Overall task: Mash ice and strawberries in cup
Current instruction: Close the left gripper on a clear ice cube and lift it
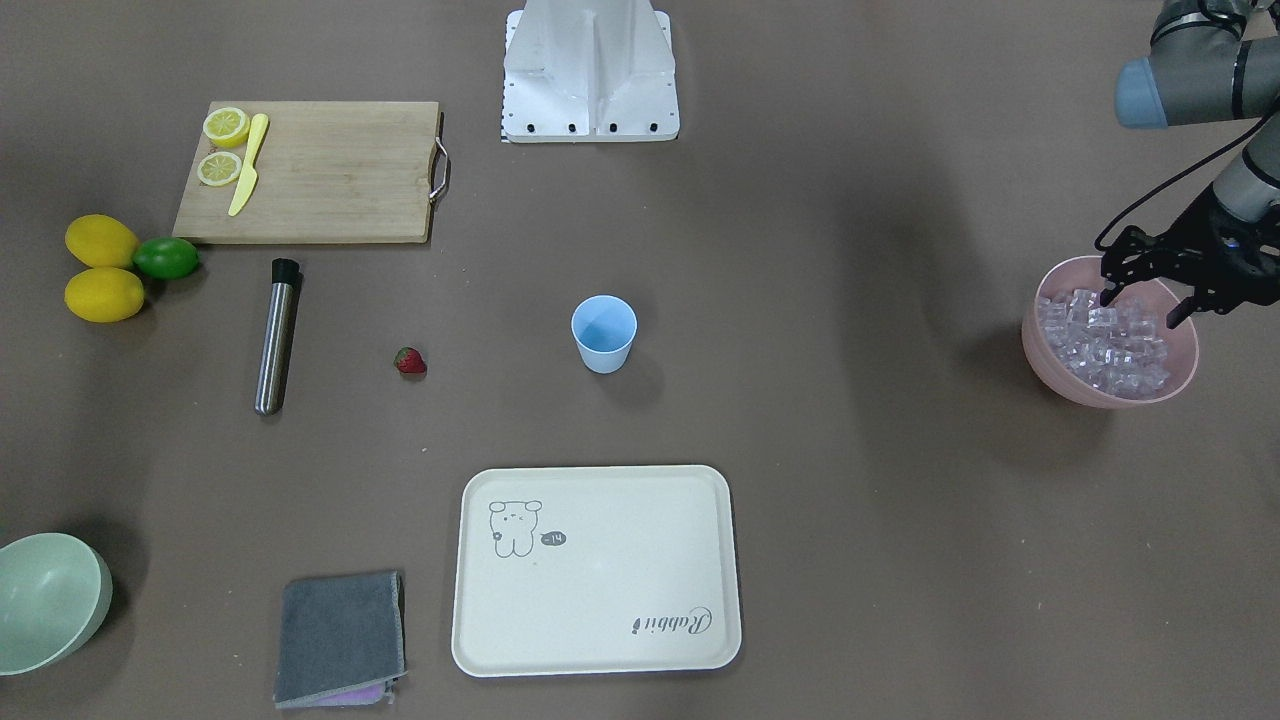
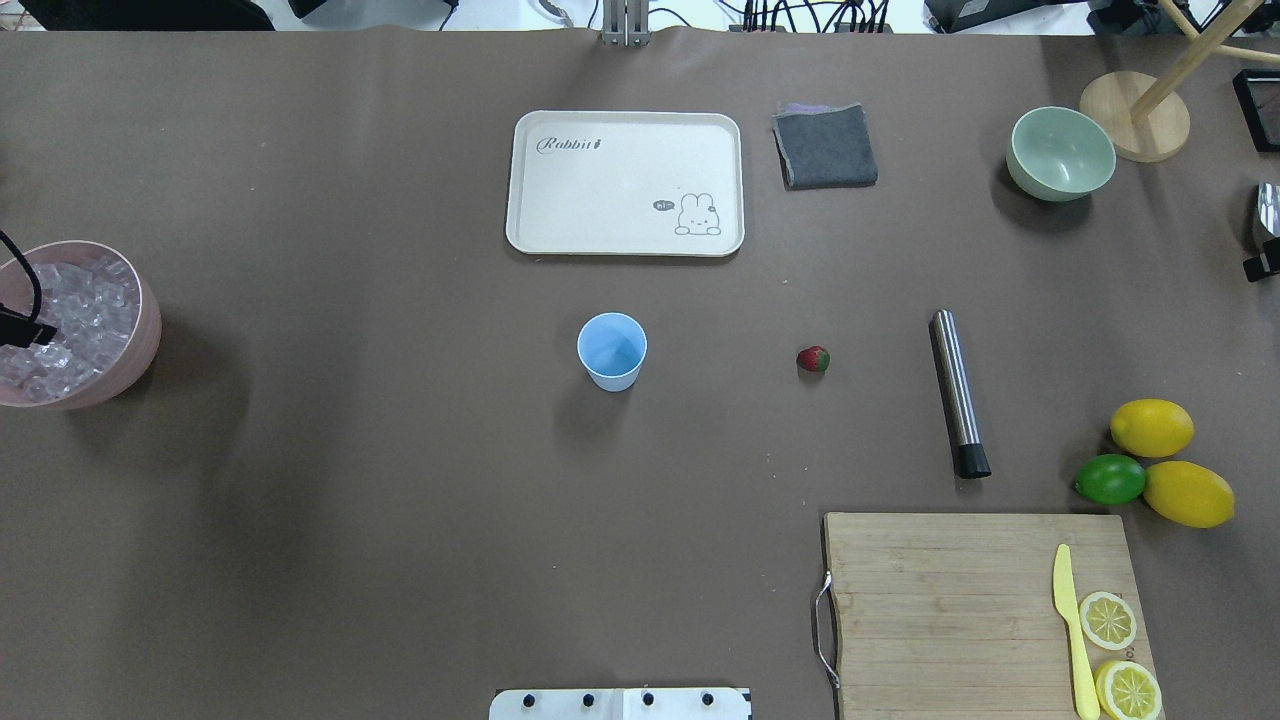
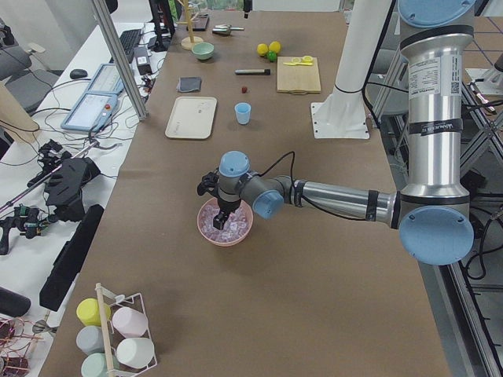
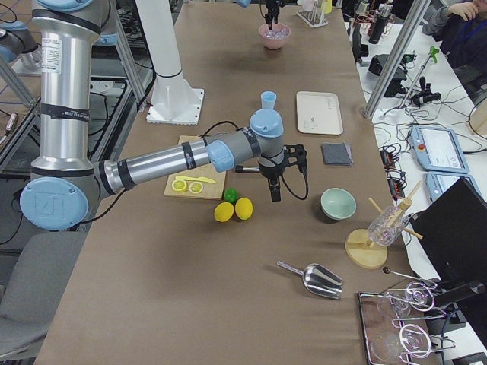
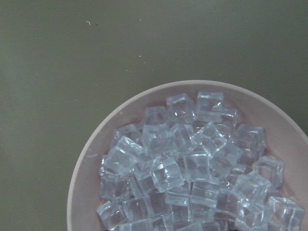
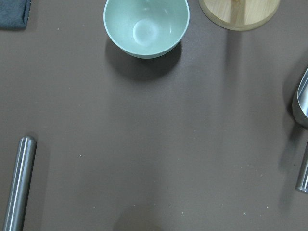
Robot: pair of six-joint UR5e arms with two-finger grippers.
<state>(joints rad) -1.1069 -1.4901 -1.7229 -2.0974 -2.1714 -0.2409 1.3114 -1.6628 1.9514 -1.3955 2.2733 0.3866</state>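
Soft, even overhead light; views sharp.
The small light-blue plastic cup casts a faint shadow toward 4 o'clock, front view; clear glassy ice cubes glint; dim patches mottle the brown table.

Ice fills pink bowl; strawberry lies near upright, apparently empty cup.

Cup light blue; strawberry red; ice clear; bowl pink; tray cream, rabbit drawing
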